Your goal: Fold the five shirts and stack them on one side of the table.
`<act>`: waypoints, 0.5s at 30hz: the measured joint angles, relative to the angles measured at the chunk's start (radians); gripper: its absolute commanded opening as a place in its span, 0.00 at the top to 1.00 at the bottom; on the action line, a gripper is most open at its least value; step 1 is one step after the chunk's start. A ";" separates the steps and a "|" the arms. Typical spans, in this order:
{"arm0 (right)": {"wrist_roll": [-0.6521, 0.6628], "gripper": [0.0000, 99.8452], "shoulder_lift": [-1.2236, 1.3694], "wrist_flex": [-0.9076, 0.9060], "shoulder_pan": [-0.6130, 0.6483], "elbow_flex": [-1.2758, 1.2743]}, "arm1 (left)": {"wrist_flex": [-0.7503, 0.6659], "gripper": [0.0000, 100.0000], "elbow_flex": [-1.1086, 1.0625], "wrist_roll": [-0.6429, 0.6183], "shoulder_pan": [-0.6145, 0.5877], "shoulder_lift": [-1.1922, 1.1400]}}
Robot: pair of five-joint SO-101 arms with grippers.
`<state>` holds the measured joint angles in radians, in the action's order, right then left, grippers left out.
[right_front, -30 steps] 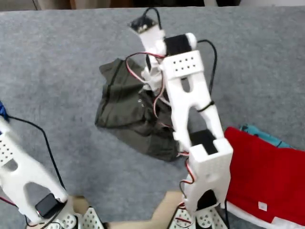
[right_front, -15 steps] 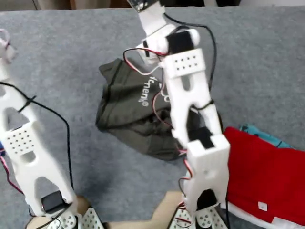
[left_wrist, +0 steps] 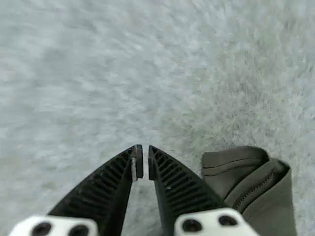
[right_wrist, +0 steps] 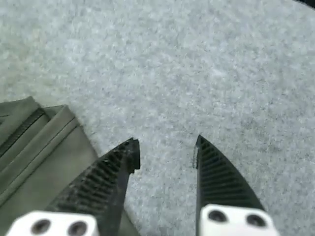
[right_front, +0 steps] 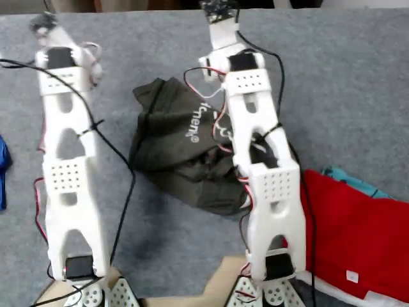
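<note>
Beyond the far edge of the crumpled olive shirt (right_front: pixel 169 137), both arms now stretch out across the grey surface (right_front: pixel 351 77). A second ago the left arm sits folded low at the near corner. It has since swung up and forward, and the left claw (left_wrist: pixel 142 162) hangs over bare surface with its tips nearly together, only a slit between them, gripping nothing. A hemmed corner of the olive shirt lies just beside that claw, apart from it.

The right claw (right_wrist: pixel 165 152) has meanwhile pushed on past the shirt's far edge, uncovering the print on the cloth. It stands partly open and empty, with bare surface between its tips and the shirt's seam close by one finger.

Well behind the right claw, near that arm's base, a red shirt (right_front: pixel 358 230) lies on a teal shirt (right_front: pixel 345 174), with white cloth (right_front: pixel 332 286) at the near edge. A blue cloth (right_front: pixel 2 163) sits far back and out to the side of the left claw.

Judging by this stance, the arms are lining up on the olive shirt's two far corners to spread it before folding. No grasp is made yet, the left claw looks too narrow to take cloth, and the shirt remains bunched.
</note>
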<state>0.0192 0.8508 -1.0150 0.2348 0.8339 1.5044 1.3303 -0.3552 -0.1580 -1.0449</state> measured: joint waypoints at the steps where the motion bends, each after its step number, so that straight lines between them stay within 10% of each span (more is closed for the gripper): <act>1: 0.000 0.81 0.014 0.003 -0.005 0.000 | -0.014 0.97 0.000 0.000 0.025 -0.025; 15: 0.123 0.81 0.160 -0.190 0.009 0.267 | -0.068 0.96 0.055 0.000 0.028 -0.213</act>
<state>0.1419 1.0104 -1.2052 0.2440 1.1009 1.4369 1.3855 -0.3552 -0.1304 -1.2582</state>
